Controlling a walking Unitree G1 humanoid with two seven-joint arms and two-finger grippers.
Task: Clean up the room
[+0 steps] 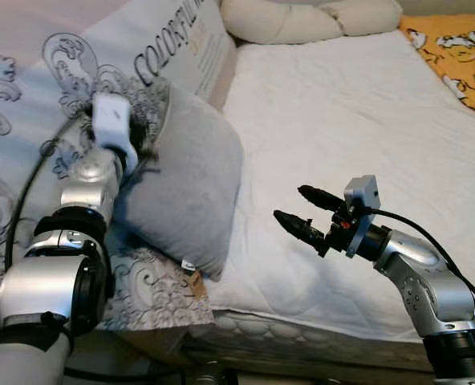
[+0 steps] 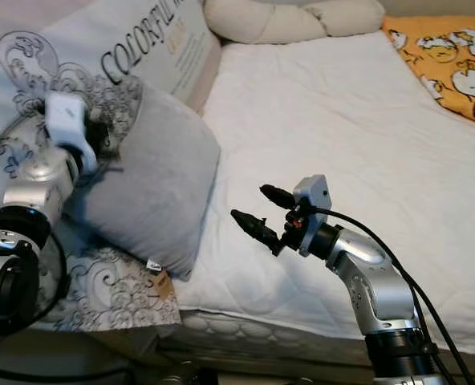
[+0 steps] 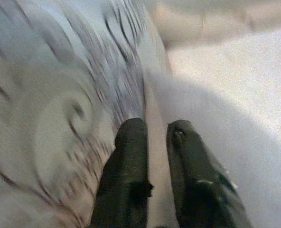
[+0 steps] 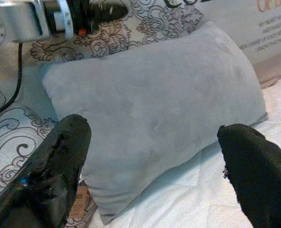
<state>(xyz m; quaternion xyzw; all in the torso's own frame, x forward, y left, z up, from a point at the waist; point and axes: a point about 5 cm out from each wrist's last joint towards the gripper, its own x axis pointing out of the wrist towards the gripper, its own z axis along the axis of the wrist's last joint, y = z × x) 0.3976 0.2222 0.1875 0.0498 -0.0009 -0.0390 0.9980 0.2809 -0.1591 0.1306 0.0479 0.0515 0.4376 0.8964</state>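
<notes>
1. The soft grey velvety rectangular pillow (image 1: pixel 185 192) stands tilted at the centre left of the left eye view, its long axis running from upper left to lower right. It leans on the patterned grey-and-white bedspread (image 1: pixel 29 120), and its lower corner rests on the white quilted mattress (image 1: pixel 350 120).
2. The left gripper (image 3: pixel 151 137) sits at the pillow's upper left edge. Its two black fingers are nearly together, with what looks like an empty gap between them, though the blurred left wrist view makes this a judgement.
3. The right gripper (image 1: pixel 298 208) hovers at centre right, apart from the pillow, fingers spread wide and pointing left toward it. In the right wrist view the pillow's broad face lies straight ahead between the two fingers.
4. The left arm is the nearer; the right would have to travel left to reach the pillow's lower edge.
5. At the top of the frame lie a cream bolster cushion (image 1: pixel 294 20) and, upper right, an orange blanket printed with white ducks (image 1: pixel 458 52).
</notes>
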